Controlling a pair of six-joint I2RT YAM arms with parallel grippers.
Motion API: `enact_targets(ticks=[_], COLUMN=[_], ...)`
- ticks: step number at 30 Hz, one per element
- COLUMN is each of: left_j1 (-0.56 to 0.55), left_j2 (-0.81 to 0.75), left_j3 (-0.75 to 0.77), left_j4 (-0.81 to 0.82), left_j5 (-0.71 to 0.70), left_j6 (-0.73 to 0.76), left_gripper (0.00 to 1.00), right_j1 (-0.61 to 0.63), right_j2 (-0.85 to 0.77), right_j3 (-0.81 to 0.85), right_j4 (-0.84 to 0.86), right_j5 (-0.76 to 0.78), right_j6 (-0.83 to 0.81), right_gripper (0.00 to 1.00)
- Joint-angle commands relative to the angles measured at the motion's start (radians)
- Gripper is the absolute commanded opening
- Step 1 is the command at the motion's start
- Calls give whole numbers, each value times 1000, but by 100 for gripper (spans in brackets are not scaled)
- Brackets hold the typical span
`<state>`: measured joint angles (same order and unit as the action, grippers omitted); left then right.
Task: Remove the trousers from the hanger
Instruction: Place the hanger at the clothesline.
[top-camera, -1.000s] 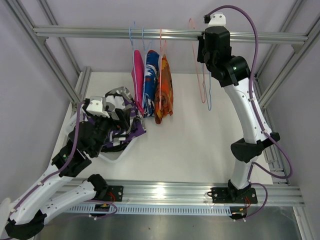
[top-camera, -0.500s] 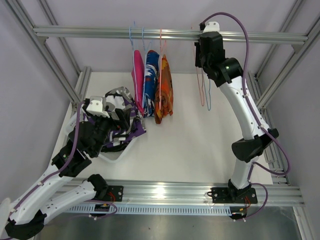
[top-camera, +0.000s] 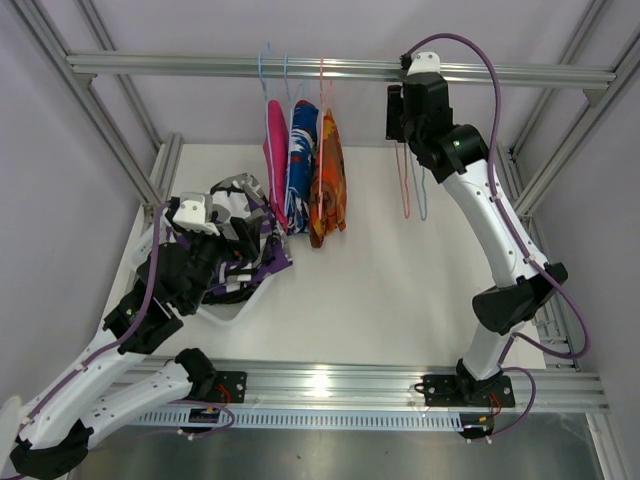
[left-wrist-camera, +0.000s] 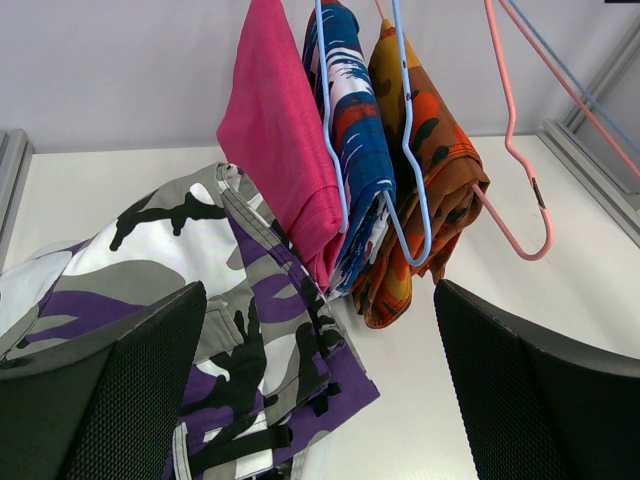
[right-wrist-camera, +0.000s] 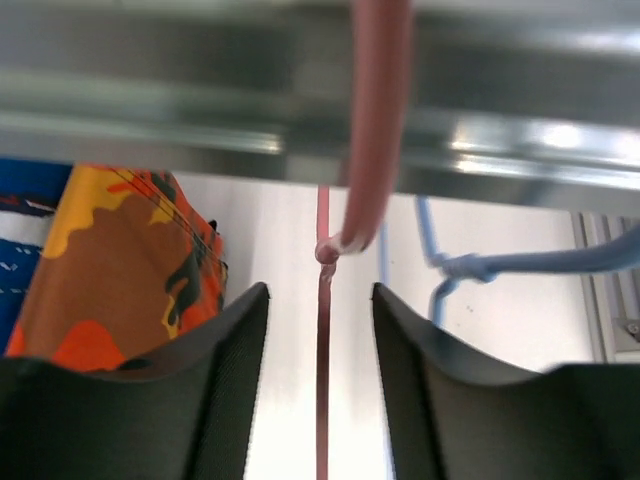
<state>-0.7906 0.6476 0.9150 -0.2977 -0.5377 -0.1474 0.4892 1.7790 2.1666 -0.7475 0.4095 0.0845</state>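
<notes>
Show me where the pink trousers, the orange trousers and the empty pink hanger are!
pink trousers (left-wrist-camera: 275, 150), left wrist view, middle of the hanging cloth.
orange trousers (left-wrist-camera: 450, 180), left wrist view, right side of the fold.
pink hanger (right-wrist-camera: 375, 120), right wrist view, its hook at the rail.

So the white table (top-camera: 400, 270) had just one heap lying on it: the purple-white camo trousers (left-wrist-camera: 230, 300), crumpled at the back left. Overhead, the metal rail (top-camera: 200, 66) carried the pink trousers (top-camera: 274, 150), blue patterned trousers (top-camera: 301, 160) and orange trousers (top-camera: 328, 175) bunched together on hangers. Further right hung a bare pink hanger (right-wrist-camera: 378, 100) and a bare blue hanger (right-wrist-camera: 470, 267).
</notes>
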Motion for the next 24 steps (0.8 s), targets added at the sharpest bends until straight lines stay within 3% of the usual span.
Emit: enact_targets(ticks=[1,7,15,24], left_j1=[2,1,2,1], left_j2=[-5,-3,1,9], left_j3=[4,2,-7,-7], left_j4=[22,20,29,29], left_j5=[22,28,13,10], left_j6=[20,20,31,37], left_gripper=[99,99,99,99], right_j1=[-3,28,101,311], right_j2=[-59,-151,-340,-526], right_j3=[-25,-100,-264,-350], right_j4=[19,10,27,33], right_j5=[-12,3,41,186], right_j6=[7,11,38,11], right_gripper=[52,68,71,73])
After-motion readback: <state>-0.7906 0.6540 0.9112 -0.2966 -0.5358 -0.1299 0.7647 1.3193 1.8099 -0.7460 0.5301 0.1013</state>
